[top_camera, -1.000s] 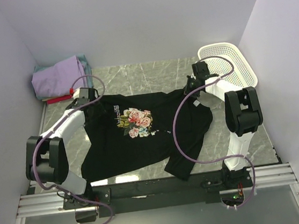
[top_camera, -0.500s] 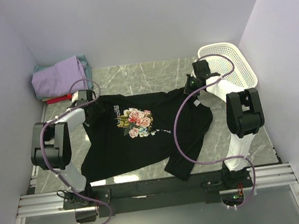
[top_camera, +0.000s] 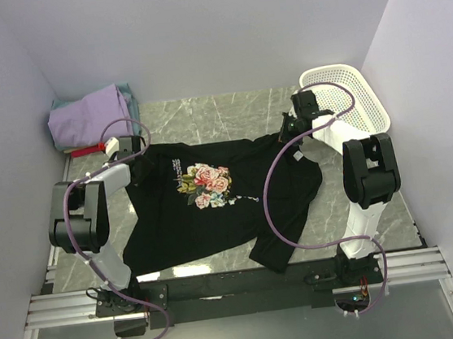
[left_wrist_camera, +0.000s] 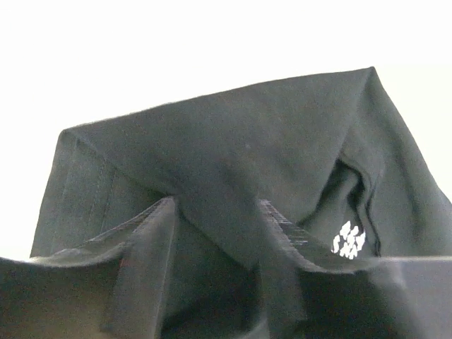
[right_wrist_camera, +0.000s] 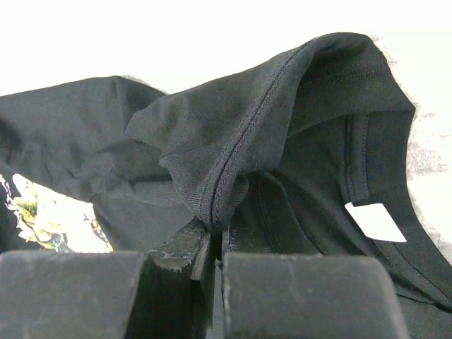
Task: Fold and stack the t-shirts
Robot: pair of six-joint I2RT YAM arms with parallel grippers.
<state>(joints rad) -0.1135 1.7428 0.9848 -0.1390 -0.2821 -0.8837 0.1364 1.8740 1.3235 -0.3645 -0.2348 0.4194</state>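
A black t-shirt point(top_camera: 215, 212) with a rose print point(top_camera: 208, 184) lies spread face up on the marble table. My left gripper point(top_camera: 138, 165) is at its far hem corner. In the left wrist view its jaws point(left_wrist_camera: 219, 212) stand apart, open, with a fold of black cloth point(left_wrist_camera: 233, 155) lying between the fingers. My right gripper point(top_camera: 290, 129) is at the shirt's right shoulder. In the right wrist view it point(right_wrist_camera: 219, 236) is shut on the ribbed shoulder seam point(right_wrist_camera: 226, 183), beside the white neck label point(right_wrist_camera: 374, 220). Folded t-shirts are stacked at the back left, lavender point(top_camera: 89, 115) on top of teal point(top_camera: 126, 91) and red point(top_camera: 93, 150).
A white mesh basket point(top_camera: 349, 94) stands at the back right, close behind the right gripper. Lilac walls enclose the table on three sides. A black rail point(top_camera: 239, 282) runs along the near edge. The shirt's lower right sleeve point(top_camera: 277, 254) reaches that rail.
The left arm's elbow swung in from the lower left toward the table while its gripper stayed at the shirt's hem corner, its jaws narrowing around the cloth. The right arm has not moved.
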